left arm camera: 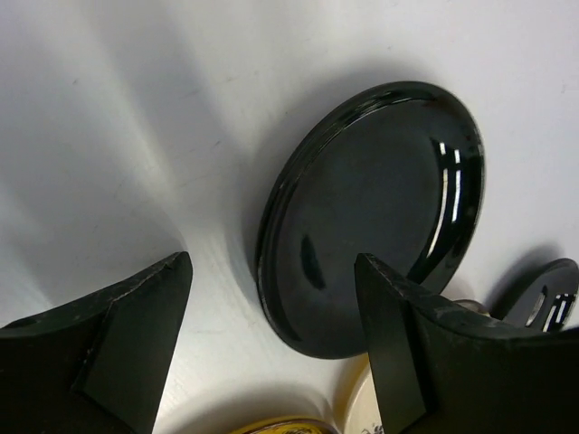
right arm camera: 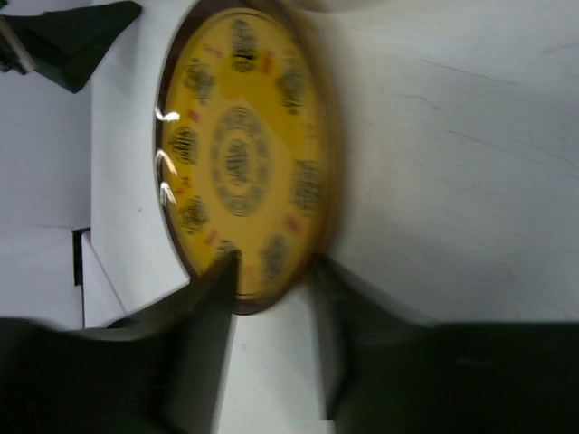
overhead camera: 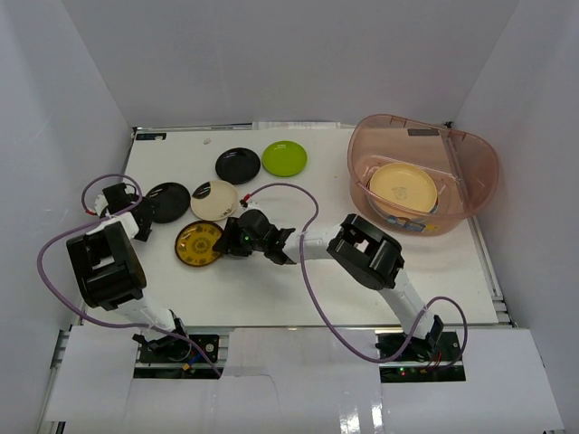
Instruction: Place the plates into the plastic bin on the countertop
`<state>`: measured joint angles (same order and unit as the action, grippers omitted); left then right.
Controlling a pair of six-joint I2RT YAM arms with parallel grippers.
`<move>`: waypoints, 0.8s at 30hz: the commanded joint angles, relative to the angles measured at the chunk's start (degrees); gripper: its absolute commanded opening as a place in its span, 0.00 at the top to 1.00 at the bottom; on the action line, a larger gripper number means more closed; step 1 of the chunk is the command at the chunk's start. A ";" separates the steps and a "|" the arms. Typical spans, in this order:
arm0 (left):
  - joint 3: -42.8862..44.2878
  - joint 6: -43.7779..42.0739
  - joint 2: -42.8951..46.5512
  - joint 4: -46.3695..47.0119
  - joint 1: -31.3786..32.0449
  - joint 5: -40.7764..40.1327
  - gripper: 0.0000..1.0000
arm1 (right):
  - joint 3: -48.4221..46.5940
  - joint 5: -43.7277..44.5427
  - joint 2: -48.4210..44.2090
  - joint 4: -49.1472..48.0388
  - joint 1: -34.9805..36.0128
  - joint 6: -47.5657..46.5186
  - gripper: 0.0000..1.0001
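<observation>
The right gripper (right arm camera: 271,276) straddled the rim of the amber plate (right arm camera: 242,163) at lower centre, whether clamped I could not tell; the left gripper (left arm camera: 271,298) gaped beside a black plate (left arm camera: 380,199); a shallow rim pinch might drop the plate before the plastic bin (overhead camera: 470,158), upper right.

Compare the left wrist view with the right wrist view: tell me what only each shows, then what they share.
Only the left wrist view: a glossy black plate lying flat, with the left end effector open in front of it. Only the right wrist view: the full face of the patterned amber plate, with the right end effector placing a finger on either side of its rim; the picture is blurred. Both: the white countertop, and probably the amber plate, a yellow sliver at the left view's bottom edge.
</observation>
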<state>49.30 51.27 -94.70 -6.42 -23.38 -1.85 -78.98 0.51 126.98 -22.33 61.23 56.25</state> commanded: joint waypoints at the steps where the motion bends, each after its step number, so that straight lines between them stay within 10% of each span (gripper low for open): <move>1: -1.49 -0.03 -4.44 -2.90 -0.79 2.37 0.18 | -0.65 0.01 3.19 -0.87 -0.06 6.23 0.64; 4: -1.40 -0.11 -5.85 -2.81 -1.23 4.13 0.21 | 2.50 0.54 1.09 -2.01 -0.06 6.68 0.90; 13: -0.96 -1.34 -9.19 -1.68 -2.11 7.38 0.26 | 32.46 7.04 -33.95 -8.79 -3.65 -3.77 0.92; 20: 0.71 -3.01 -14.46 -0.44 -2.02 15.55 0.18 | 35.14 9.13 -69.89 9.91 -30.49 -19.47 0.92; 24: 1.06 -3.80 -15.61 -0.70 -2.11 15.47 0.20 | 32.22 11.97 -74.77 18.89 -48.89 -24.68 0.92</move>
<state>54.15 50.41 -104.40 4.58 -25.80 14.13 -45.32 9.28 53.49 -13.15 20.95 39.53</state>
